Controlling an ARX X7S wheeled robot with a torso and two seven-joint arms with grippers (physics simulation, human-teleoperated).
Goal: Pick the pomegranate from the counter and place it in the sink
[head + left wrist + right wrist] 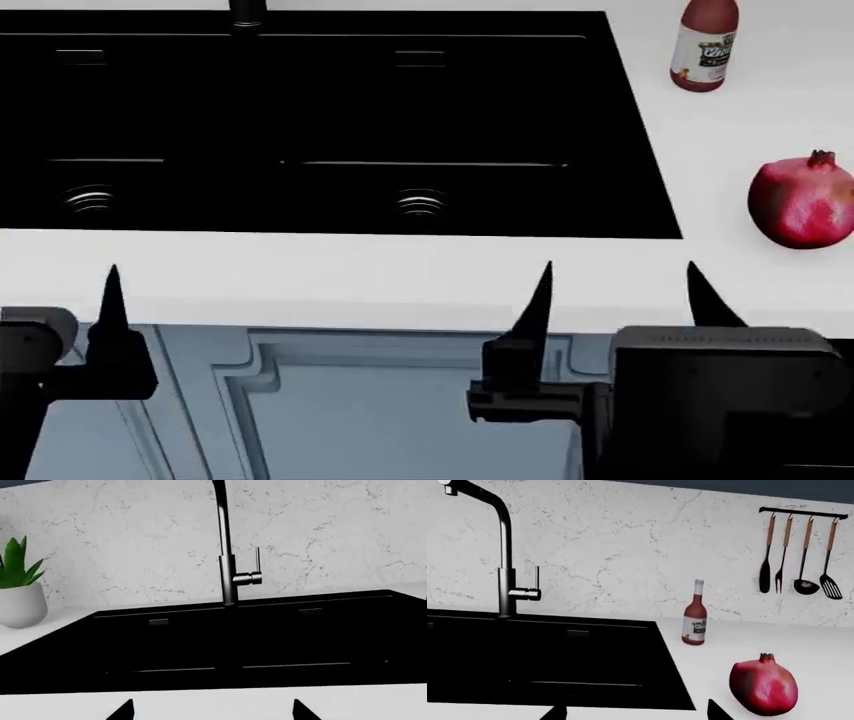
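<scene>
The right gripper [617,292] is seen from the head view with its two dark pointed fingers spread apart and nothing between them, held at the front edge of the counter [400,270]. The left gripper [212,709] is likewise parted in its own wrist view, where both finger tips show with empty counter between them; in the head view only one left finger [112,300] is visible.

Just beyond and to the right of the right gripper, the pomegranate [802,201] is found resting on the white counter, apart from both fingers and to the right of the sink [627,150]. Its small dark crown is pointed upward and slightly away from the robot; the fruit is nearly round, so no clear long axis can be made out.

Farther back, near the sink's right rear corner, a red bottle [694,613] is stood upright. A white label with dark script is carried on it, but the writing is too small to be read.

The black double-basin sink is shown with two round drains, and a dark faucet [506,555] is mounted behind it against the veined backsplash [627,555]. Utensils [800,555] are hung on a rail at the right, and a potted plant [20,587] is placed at the sink's left.
</scene>
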